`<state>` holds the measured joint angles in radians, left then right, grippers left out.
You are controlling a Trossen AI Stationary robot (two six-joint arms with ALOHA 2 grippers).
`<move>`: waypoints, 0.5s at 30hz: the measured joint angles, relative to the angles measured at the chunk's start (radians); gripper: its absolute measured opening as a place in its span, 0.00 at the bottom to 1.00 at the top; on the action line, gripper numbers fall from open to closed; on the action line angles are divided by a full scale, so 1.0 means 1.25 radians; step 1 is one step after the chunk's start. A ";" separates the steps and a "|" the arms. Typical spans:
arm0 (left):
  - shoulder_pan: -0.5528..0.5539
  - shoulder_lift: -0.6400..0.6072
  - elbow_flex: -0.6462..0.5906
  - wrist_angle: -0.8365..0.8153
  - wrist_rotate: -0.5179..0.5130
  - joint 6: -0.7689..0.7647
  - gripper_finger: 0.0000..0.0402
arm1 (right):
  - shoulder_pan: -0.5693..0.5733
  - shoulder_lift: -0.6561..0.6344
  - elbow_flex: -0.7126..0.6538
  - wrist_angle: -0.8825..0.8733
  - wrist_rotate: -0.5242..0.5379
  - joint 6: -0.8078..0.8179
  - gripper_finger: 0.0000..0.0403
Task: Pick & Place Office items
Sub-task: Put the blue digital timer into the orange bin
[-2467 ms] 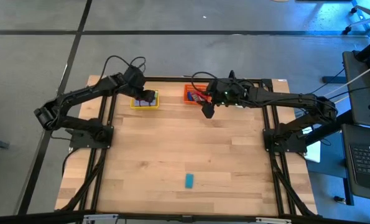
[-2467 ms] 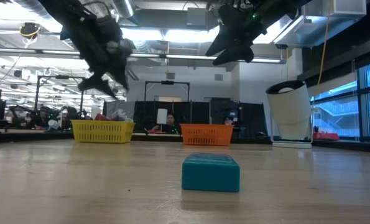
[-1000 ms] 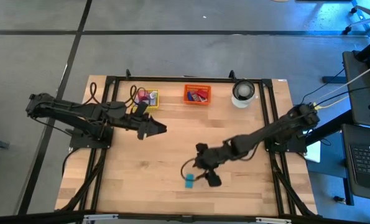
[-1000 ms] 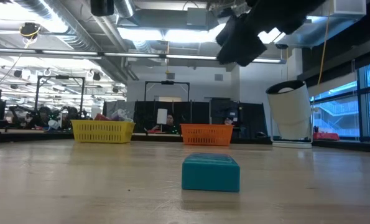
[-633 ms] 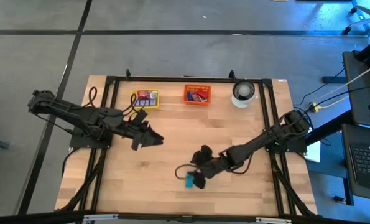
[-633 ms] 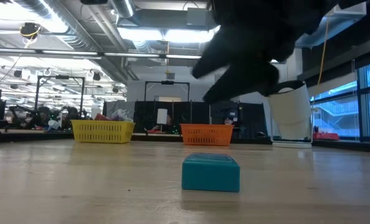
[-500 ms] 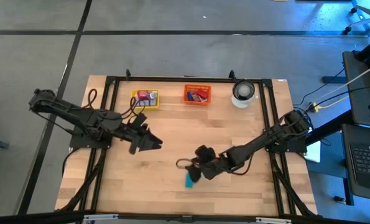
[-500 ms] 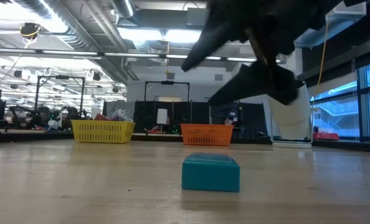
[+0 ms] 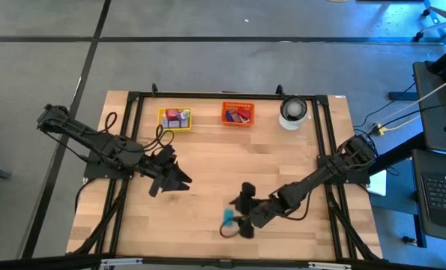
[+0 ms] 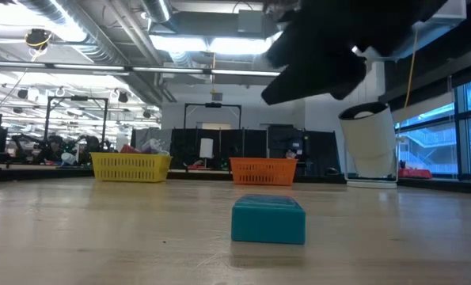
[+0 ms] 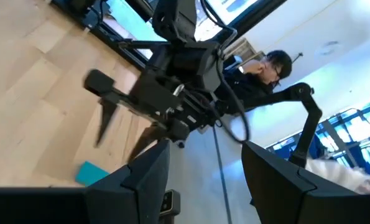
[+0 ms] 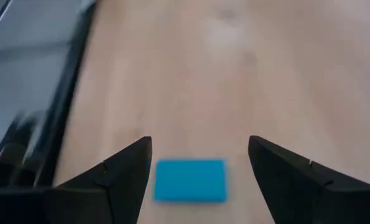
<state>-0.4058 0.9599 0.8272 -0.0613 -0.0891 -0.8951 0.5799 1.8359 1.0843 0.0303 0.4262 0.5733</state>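
I've got the right pincer [image 9: 241, 225] low over the front-centre of the tabletop [image 9: 208, 169], fingers [image 12: 119, 174] spread wide with nothing between them. The teal block [image 9: 228, 217] lies flat on the wood just beside it, seen in the right wrist view between the two fingers but not touched. In the low view the block [image 10: 268, 219] sits alone in the foreground with the arm dark overhead.

Left pincer [image 9: 172, 180] hovers over the left-middle of the tabletop, about half open, holding nothing.

Along the far edge: yellow tray [image 9: 175, 119] with small lilac, red and white pieces inside, orange tray [image 9: 237, 114] with red and blue pieces, and the white round container [image 9: 294, 112] to its right. All well apart from the block, nothing between it and the trays.

Left wrist view catches a person [image 11: 259, 78] behind the right arm, beyond the tabletop. No readable labels or writing from here.
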 joint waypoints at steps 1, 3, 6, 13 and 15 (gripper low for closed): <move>-0.002 0.000 0.000 -0.003 0.000 0.000 0.49 | 0.001 0.000 0.000 0.000 -0.032 -0.051 0.67; -0.008 0.000 0.000 -0.010 -0.001 0.000 0.49 | -0.004 0.000 0.000 0.000 -0.111 -0.113 0.67; -0.021 0.000 0.000 -0.022 -0.001 -0.003 0.49 | -0.017 0.002 0.000 0.000 -0.192 -0.218 0.67; -0.051 0.000 0.000 -0.022 -0.079 -0.006 0.49 | -0.072 0.012 0.000 -0.005 -0.392 -0.505 0.67; -0.056 0.000 0.000 -0.023 -0.132 -0.006 0.49 | -0.095 0.021 0.000 -0.007 -0.459 -0.546 0.67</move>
<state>-0.4762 0.9600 0.8272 -0.0895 -0.2547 -0.9024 0.4610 1.8622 1.0843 0.0218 -0.1481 -0.1092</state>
